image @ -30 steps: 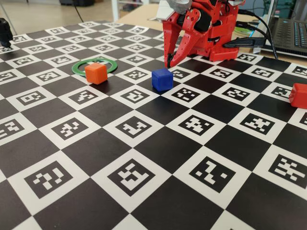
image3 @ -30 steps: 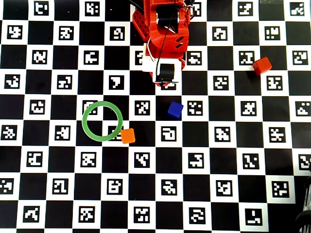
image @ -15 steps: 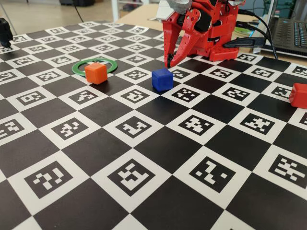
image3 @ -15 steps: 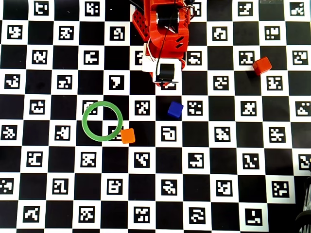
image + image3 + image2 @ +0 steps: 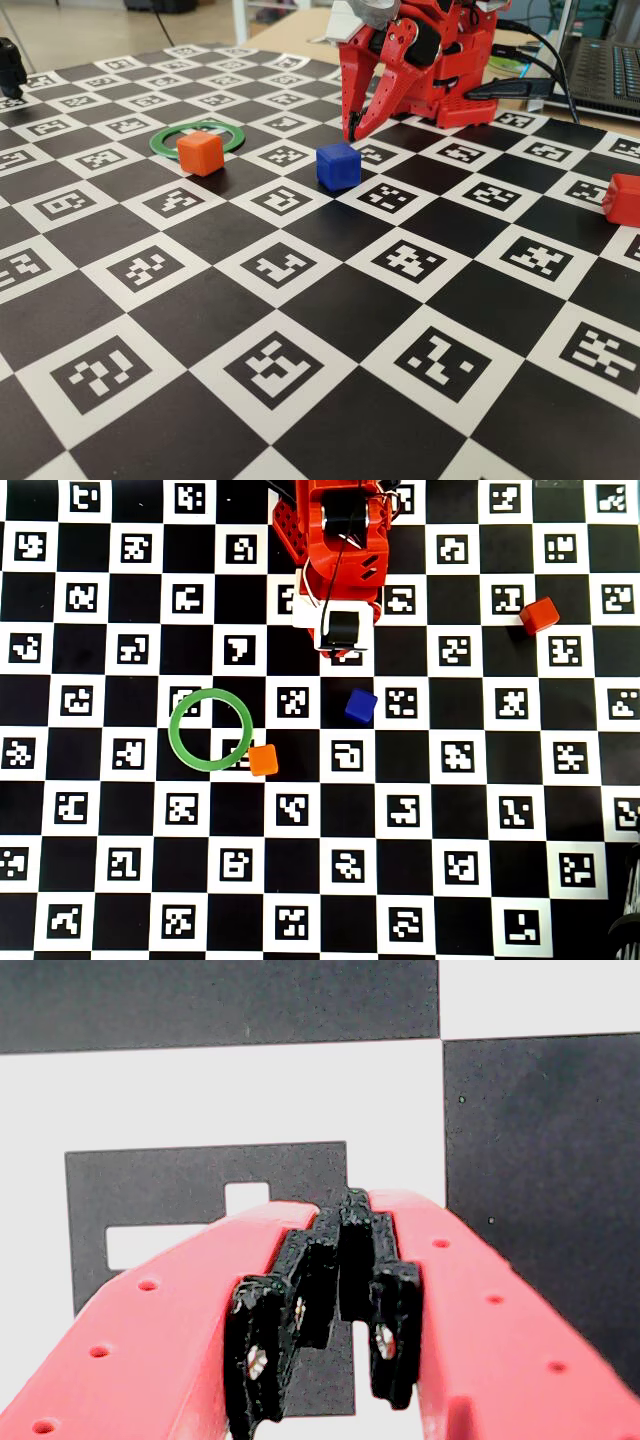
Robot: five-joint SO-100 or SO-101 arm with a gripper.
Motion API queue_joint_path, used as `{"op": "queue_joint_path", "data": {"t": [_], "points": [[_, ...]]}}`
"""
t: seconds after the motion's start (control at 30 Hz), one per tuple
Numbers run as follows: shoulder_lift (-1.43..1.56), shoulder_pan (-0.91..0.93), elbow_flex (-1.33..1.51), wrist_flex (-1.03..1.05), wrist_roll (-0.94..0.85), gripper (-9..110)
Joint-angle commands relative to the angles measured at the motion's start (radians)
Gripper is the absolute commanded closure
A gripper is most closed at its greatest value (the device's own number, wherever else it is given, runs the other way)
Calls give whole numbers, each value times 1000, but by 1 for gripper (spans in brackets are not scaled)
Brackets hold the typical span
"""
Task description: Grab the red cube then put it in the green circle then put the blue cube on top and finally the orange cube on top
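Observation:
The red cube sits alone at the board's right side, far from the arm. In the overhead view the blue cube lies just below and right of the arm. The orange cube rests against the outer lower-right edge of the green circle, whose inside holds nothing. My gripper points down at the board behind the blue cube, shut and empty. The wrist view shows only the fingers over a board marker.
The red arm base stands at the board's far edge. A laptop and black cables lie behind it at right. A small black object sits at the far left edge.

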Motion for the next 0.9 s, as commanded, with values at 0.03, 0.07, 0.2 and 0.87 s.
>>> {"op": "queue_joint_path", "data": {"t": [0.03,0.07,0.2,0.87], "points": [[51,6,40,103,-8,108],[51,6,40,103,-8,108],[51,6,40,103,-8,108],[-109,12,-84,-190,218,108]]}}
